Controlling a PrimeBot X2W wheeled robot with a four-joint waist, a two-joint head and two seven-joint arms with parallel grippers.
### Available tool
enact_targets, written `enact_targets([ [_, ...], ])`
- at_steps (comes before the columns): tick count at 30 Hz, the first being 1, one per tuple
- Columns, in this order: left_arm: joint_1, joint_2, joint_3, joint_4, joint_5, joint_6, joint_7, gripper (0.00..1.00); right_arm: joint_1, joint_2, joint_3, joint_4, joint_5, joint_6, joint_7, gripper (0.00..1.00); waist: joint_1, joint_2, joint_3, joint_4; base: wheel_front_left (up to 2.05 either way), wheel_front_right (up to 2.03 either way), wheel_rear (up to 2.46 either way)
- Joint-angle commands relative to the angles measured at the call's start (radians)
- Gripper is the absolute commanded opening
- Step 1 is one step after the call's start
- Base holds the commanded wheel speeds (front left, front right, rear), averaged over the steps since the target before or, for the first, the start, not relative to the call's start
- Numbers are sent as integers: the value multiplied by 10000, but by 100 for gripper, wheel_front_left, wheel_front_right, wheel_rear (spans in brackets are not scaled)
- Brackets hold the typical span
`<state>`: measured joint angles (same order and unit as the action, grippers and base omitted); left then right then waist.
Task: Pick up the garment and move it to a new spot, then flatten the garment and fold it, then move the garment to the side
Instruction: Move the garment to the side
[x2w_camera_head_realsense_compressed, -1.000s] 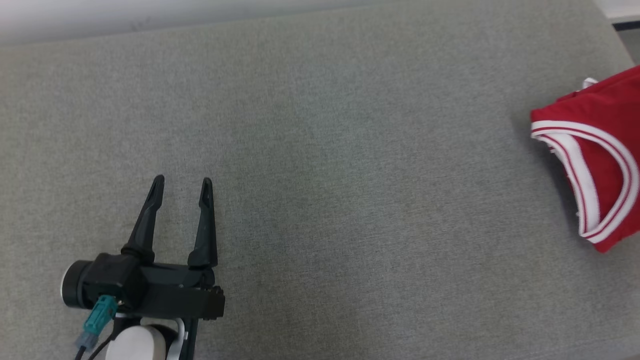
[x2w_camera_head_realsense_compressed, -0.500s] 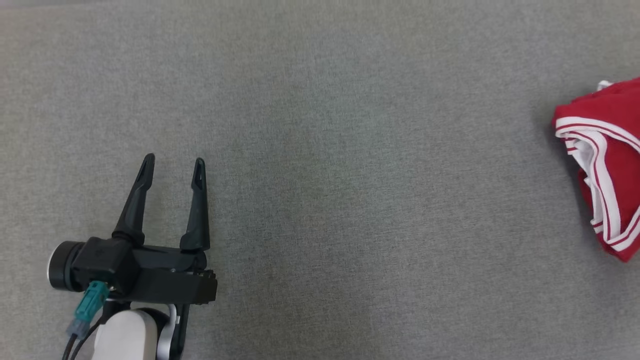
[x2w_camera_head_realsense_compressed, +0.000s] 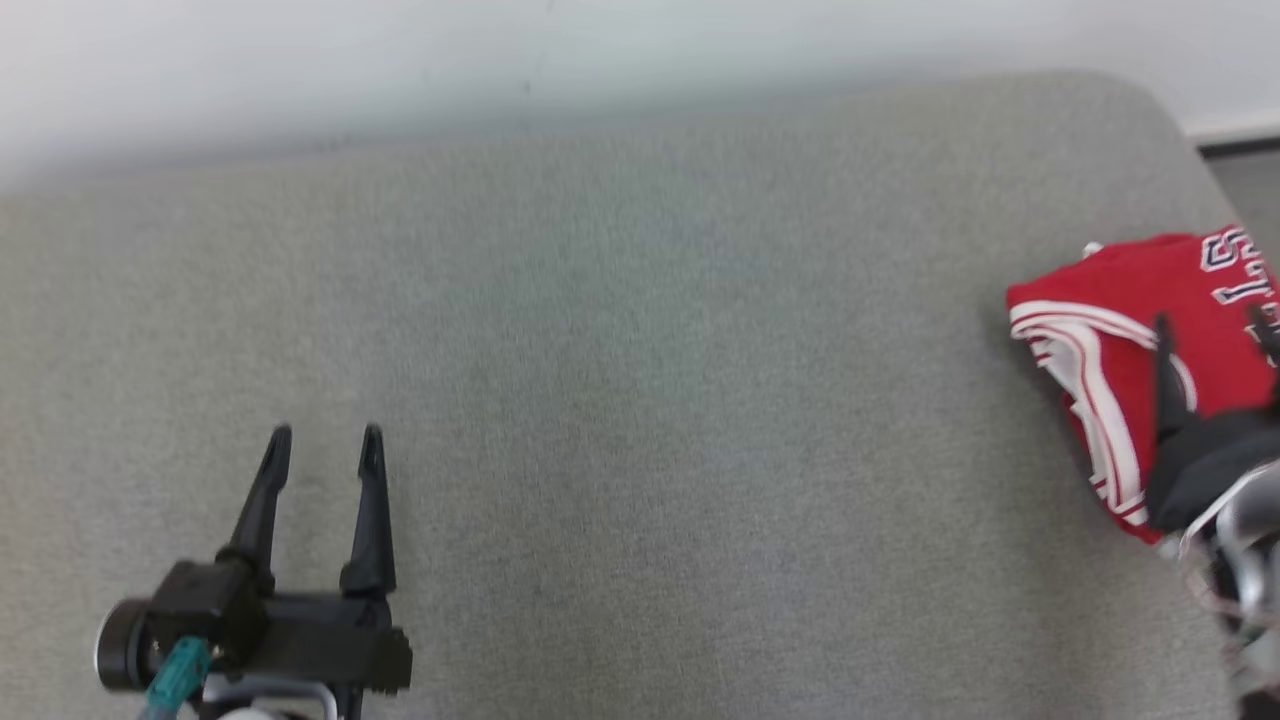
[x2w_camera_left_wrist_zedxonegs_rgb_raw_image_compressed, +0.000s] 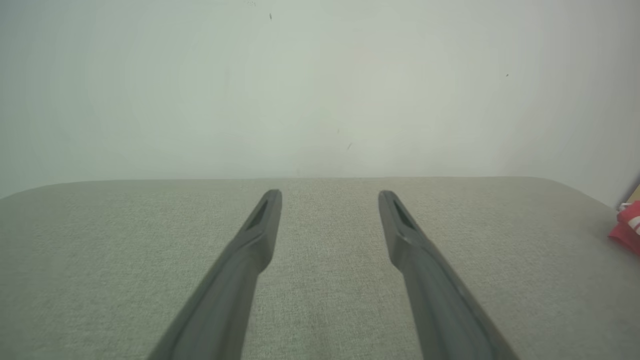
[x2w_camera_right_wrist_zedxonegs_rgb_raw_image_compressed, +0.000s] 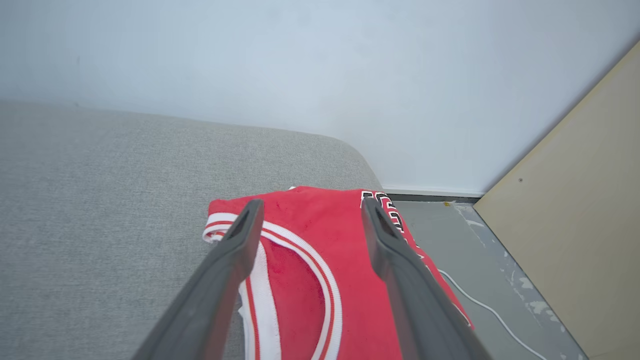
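The garment (x2w_camera_head_realsense_compressed: 1100, 290) is a red jersey with white trim and dark lettering. It lies bunched and folded at the right end of the grey padded surface (x2w_camera_head_realsense_compressed: 640, 350). My right gripper (x2w_camera_head_realsense_compressed: 1212, 345) stands open just above it, its fingers spread over the red cloth and holding nothing. In the right wrist view the garment (x2w_camera_right_wrist_zedxonegs_rgb_raw_image_compressed: 310, 240) lies under and between the fingers of my right gripper (x2w_camera_right_wrist_zedxonegs_rgb_raw_image_compressed: 311, 205). My left gripper (x2w_camera_head_realsense_compressed: 325, 440) is open at the lower left, far from the jersey. The left wrist view shows my left gripper (x2w_camera_left_wrist_zedxonegs_rgb_raw_image_compressed: 330, 197) over bare fabric, with the garment (x2w_camera_left_wrist_zedxonegs_rgb_raw_image_compressed: 627, 227) at the right edge.
A pale wall (x2w_camera_head_realsense_compressed: 500, 60) runs along the far edge of the surface. Past the rounded right end is a grey floor (x2w_camera_right_wrist_zedxonegs_rgb_raw_image_compressed: 475, 260) with a thin white cable (x2w_camera_right_wrist_zedxonegs_rgb_raw_image_compressed: 480, 305) and a slanted beige panel (x2w_camera_right_wrist_zedxonegs_rgb_raw_image_compressed: 575, 225).
The head camera has tilted, so the wall now shows. My right gripper has come into the head view, open over the garment. The left gripper stays open.
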<state>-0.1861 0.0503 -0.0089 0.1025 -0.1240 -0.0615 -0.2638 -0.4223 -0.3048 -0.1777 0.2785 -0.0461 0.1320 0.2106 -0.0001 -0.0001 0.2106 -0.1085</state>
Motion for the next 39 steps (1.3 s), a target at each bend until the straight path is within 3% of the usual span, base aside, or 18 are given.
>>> enact_targets([
  [1, 293, 5, 48, 72, -90, 41, 0, 100, 420, 242, 103, -209, 336, -31, -415, 100, 1, 1, -1024, -53, 0, 0, 0],
  [8, 1178, 7, 313, 613, -14, 87, 0, 100, 2116, 1215, 1005, -552, 1407, -31, -2628, 100, 1, 1, -1997, 212, 0, 0, 0],
  [15, 1575, 4, 468, 886, -92, 75, 0, 100, 2693, 1551, 2001, -8, 1746, -31, -3911, 100, 1, 1, -2359, 438, 0, 0, 0],
  [20, 1838, 5, 524, 846, 10, 154, 0, 100, 2848, 1907, 2513, 446, 1832, -31, -4151, 100, 1, 1, -2491, 548, 0, 0, 0],
  [39, 2148, 4, 678, 619, -1, 264, 0, 100, 3213, 2409, 2356, 916, 1607, -31, -4406, 100, 1, 1, -2634, 678, 0, 0, 0],
])
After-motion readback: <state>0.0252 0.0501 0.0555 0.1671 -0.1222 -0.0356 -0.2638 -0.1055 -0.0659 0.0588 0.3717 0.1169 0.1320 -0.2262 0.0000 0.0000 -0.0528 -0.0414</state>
